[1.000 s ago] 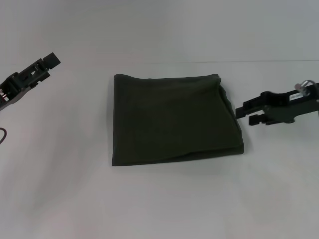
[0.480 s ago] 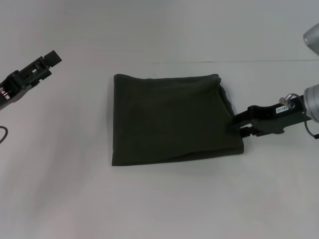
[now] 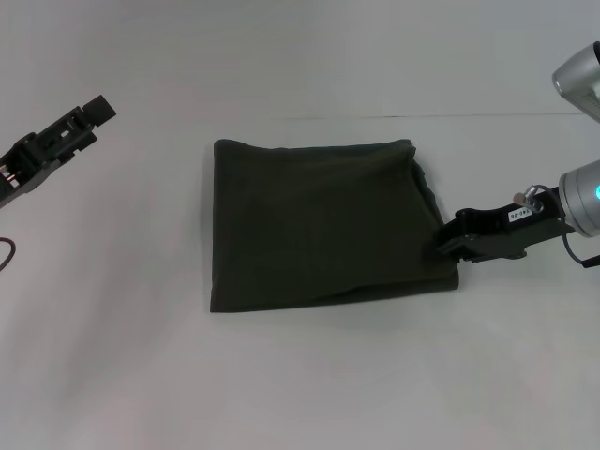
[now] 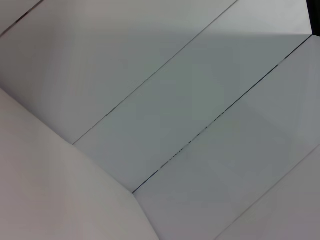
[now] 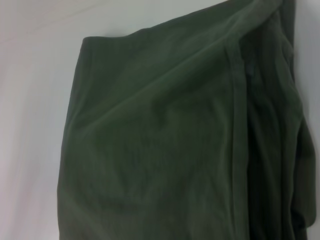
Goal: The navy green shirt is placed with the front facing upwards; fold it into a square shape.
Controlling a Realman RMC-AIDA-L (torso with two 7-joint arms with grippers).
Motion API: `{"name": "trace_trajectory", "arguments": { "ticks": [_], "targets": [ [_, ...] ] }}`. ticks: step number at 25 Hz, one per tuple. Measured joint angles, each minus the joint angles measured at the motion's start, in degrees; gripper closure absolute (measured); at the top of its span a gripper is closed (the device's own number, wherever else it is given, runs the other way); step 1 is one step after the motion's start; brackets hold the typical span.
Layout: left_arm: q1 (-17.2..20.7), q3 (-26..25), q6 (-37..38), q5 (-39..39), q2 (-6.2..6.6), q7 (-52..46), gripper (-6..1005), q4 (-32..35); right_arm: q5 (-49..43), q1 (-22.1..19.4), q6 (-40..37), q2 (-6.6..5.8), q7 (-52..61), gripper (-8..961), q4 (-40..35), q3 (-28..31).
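Observation:
The navy green shirt [image 3: 323, 223] lies flat on the white table [image 3: 309, 375], folded into a roughly square dark olive block; its lettering and label are hidden. My right gripper [image 3: 442, 247] is low at the shirt's right edge, near the front right corner, its tip touching the stacked folds. In the right wrist view the shirt [image 5: 150, 150] fills the picture, with layered fold edges along one side. My left gripper [image 3: 94, 111] hangs parked at the far left, well away from the cloth.
White table surface surrounds the shirt on all sides. A thin seam line [image 3: 469, 115] runs across the table behind the shirt. The left wrist view shows only pale panels with dark seams [image 4: 200, 132].
My right gripper has moved down and left, from beside the shirt's right edge to touching it near the front right corner. The shirt and the left arm have not moved.

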Motion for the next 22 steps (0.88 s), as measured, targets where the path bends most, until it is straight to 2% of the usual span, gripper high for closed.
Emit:
{"name": "trace_trajectory", "arguments": {
  "ticks": [3,13,16,22],
  "targets": [
    [0.0,0.0,0.0,0.0,0.00,0.0,53,0.0,0.0,0.0,0.0,0.06,-0.1,471,-0.1,0.0],
    [-0.2,0.0,0.2,0.0,0.00,0.0,54,0.0,0.0,-0.3,0.9,-0.10,0.0,888,-0.4,0.1],
    [-0.2,0.0,0.4,0.0,0.00,0.0,53,0.0,0.0,-0.3,0.7,0.00,-0.3,934,-0.5,-0.1],
    [-0.3,-0.1,0.4,0.0,0.00,0.0,53,0.0,0.3,-2.0,-3.3,-0.31,0.9,934,-3.5,0.4]
  ]
}}
